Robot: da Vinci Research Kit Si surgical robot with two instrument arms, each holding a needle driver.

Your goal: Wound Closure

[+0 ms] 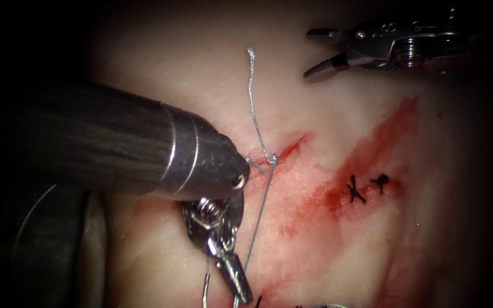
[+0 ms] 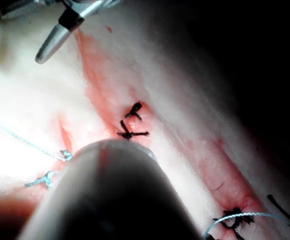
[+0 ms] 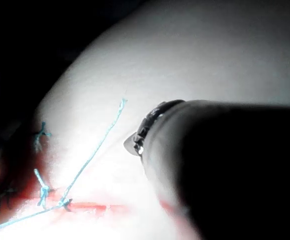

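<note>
The left tool point(image 1: 236, 279), a ridged steel needle driver, points down at the tissue's point(image 1: 429, 239) near edge, jaws clenched on the thin braided thread point(image 1: 261, 208) that runs up to a knot point(image 1: 271, 161) at the cut point(image 1: 292, 145). The right tool point(image 1: 322, 52) hangs over the far edge, jaws spread and grasping nothing. Black stitches point(image 1: 366, 187) lie in red fluid point(image 1: 372, 154) right of the cut.
</note>
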